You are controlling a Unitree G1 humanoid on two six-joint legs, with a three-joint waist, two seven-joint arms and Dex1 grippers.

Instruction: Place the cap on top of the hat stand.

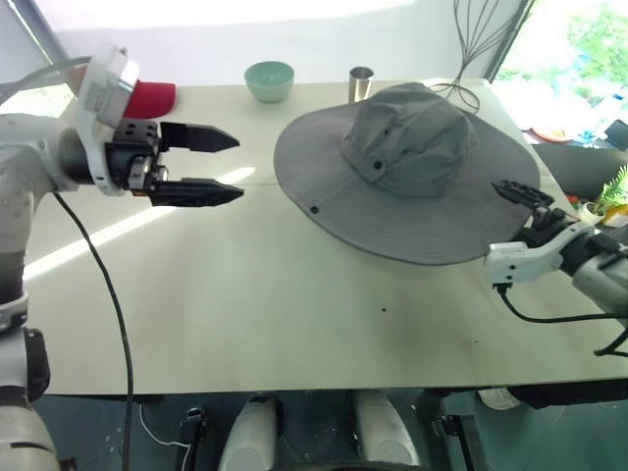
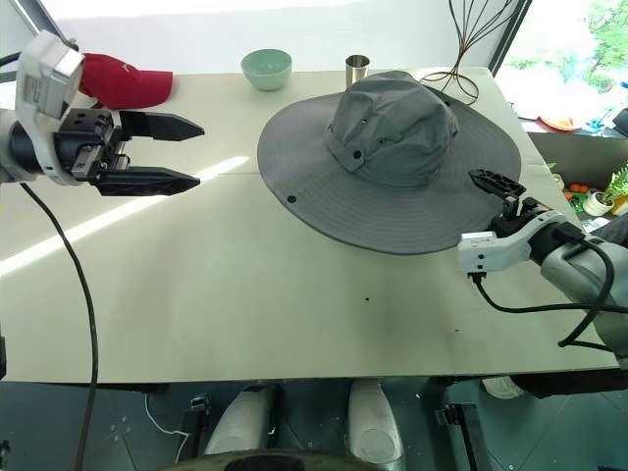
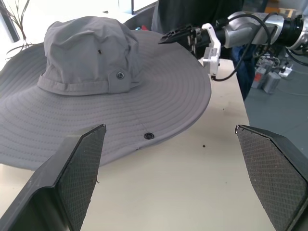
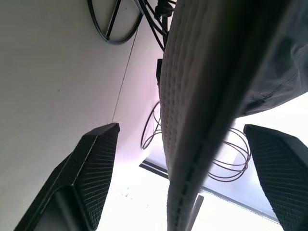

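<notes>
The cap [image 1: 407, 172] sits draped over the hat stand [image 4: 153, 94], whose wire base peeks under the brim in the right wrist view. The right gripper [image 4: 185, 178] stands wide, brim edge between its fingers but ungripped; the left gripper [image 1: 201, 165] hangs spread and empty, well apart. Risk: pulling the right gripper out could snag the soft brim and drag the cap askew or tip the light stand. The table [image 1: 245, 294] is pale and sunlit, with a green bowl [image 1: 269, 79], metal cup [image 1: 360, 83], red baseball cap [image 2: 126, 78] and windows behind
</notes>
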